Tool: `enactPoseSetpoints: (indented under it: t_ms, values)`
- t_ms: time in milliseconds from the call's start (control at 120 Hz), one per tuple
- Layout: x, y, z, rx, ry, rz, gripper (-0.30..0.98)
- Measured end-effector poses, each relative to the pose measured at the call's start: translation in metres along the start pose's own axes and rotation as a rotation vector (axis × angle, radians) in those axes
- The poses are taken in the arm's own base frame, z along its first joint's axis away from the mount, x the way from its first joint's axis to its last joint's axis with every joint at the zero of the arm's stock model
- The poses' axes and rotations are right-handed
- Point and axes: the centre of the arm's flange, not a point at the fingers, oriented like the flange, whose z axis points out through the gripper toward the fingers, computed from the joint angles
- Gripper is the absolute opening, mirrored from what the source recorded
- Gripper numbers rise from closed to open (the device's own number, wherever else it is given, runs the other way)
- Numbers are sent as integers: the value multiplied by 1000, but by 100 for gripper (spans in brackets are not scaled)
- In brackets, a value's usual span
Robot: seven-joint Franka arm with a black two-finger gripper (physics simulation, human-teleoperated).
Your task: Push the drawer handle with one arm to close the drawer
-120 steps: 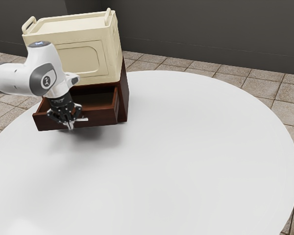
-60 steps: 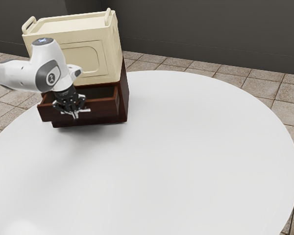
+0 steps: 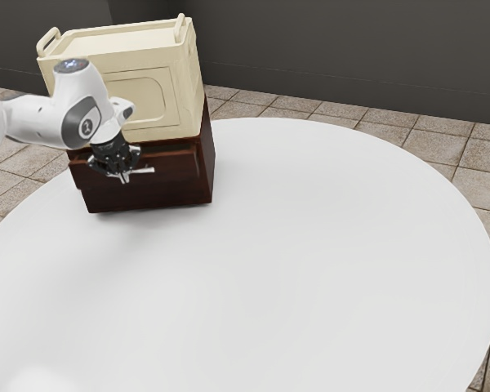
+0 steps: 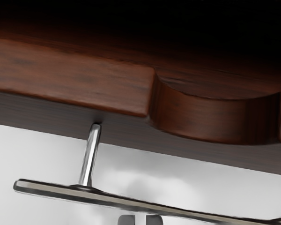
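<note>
Operator, your drawer (image 3: 173,167) is nearly closed: in the exterior view its front stands slightly proud of the dark wooden cabinet (image 3: 151,196). The task's handle (image 3: 145,171), a slim metal bar, runs along that front, set off from it on posts; in the wrist view two posts are visible (the nearer end of the bar extends past one of them).

Your fingers (image 3: 124,177) point down at the handle, in front of the drawer. In the wrist view, your fingers (image 4: 154,220) are parted by a narrow gap, with nothing gripped in it. The bar passes across both tips, just beside them, and lies between them and the drawer front. It does not run into the gap. Whether the tips touch the bar cannot be told. The drawer's upper edge, with its curved notch (image 4: 215,115), lies beyond the handle as seen from your fingers.

A cream box (image 3: 139,98) with raised end grips sits on top of the cabinet. The cabinet stands upright on the round white desk (image 3: 310,253), near its edge.
</note>
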Motion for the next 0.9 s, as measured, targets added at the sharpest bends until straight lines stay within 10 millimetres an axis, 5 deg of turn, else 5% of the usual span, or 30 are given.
enactPoseSetpoints:
  t_ms: [450, 500, 567, 642, 708, 808, 850, 900]
  values:
    - [21, 6, 13, -31, 99, 41, -7]
    - [-7, 7, 17, -16, 62, 55, -7]
    - [-80, 18, 9, -8, -7, 92, -6]
    - [-151, 49, -51, -26, -37, 121, -4]
    - [-193, 97, -112, -73, -80, 149, 0]
    - [-221, 183, -250, -210, -105, 270, 17]
    - [-216, 188, -286, -230, -126, 293, 26]
    - [-186, 172, -311, -224, -133, 285, 35]
